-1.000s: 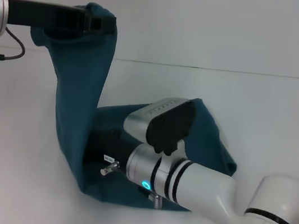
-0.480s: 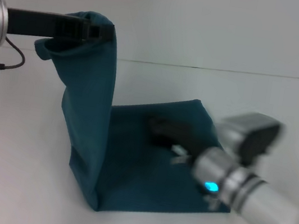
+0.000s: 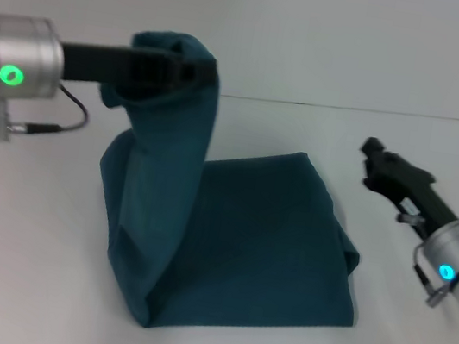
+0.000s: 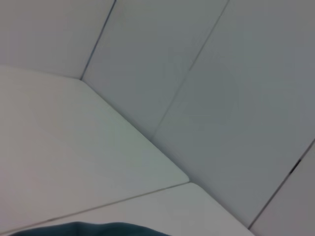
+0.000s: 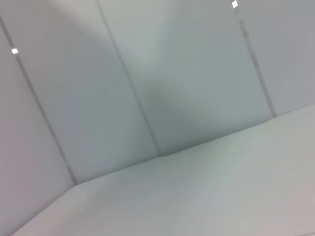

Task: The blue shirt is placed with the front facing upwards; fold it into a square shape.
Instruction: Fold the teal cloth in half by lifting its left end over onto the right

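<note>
Blue shirt [image 3: 236, 243] on table [image 3: 12, 277]; left gripper [image 3: 194, 73] above its left edge, right gripper [image 3: 374, 160] right of it.

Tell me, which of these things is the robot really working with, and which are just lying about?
In the job:
- the blue shirt, one edge lifted
- the left gripper, shut on that edge
- the right gripper, raised clear beside the shirt

Lying about:
- nothing loose; only the white table underneath

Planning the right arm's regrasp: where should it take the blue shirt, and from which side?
Probably the loose bunched corner of the blue shirt, approached from the robot's right. It lies nearest the right gripper, while the left gripper holds the far edge lifted.
</note>
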Controlling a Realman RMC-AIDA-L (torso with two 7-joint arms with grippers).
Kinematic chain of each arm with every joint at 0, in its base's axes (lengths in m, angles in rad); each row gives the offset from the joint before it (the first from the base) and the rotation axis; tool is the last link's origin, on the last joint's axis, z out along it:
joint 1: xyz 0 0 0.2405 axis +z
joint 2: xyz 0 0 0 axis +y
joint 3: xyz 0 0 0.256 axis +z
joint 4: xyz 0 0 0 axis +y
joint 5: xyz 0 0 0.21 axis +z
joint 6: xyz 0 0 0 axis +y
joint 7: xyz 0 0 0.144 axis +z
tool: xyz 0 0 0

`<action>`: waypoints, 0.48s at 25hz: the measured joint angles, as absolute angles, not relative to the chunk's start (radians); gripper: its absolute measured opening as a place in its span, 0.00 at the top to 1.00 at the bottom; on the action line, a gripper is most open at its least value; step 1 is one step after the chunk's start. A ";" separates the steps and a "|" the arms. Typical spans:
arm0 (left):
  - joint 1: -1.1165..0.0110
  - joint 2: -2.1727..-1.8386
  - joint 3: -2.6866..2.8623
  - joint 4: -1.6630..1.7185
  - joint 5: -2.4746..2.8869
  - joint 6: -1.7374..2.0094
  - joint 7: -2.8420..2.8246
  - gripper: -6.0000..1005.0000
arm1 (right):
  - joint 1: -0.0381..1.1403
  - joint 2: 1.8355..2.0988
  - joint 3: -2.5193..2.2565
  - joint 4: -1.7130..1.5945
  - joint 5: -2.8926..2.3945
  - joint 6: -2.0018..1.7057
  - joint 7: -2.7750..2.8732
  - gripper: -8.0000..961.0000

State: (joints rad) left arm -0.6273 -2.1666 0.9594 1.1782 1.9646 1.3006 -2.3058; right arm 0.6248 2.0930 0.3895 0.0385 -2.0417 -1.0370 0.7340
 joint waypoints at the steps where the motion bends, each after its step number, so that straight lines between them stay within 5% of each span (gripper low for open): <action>1: -0.626 -2.167 0.981 1.152 1.943 1.277 -2.290 0.97 | 0.622 2.093 0.398 0.027 -2.042 -1.041 0.735 0.97; 12: -0.635 -2.172 1.215 0.901 1.724 1.016 -2.107 0.97 | 0.603 2.088 0.428 -0.060 -2.039 -1.050 0.777 0.97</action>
State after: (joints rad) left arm -0.6348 -2.1721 1.2149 0.9014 1.7236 1.0156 -2.1075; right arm 0.6031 2.0881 0.4277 -0.0603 -2.0386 -1.0495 0.7773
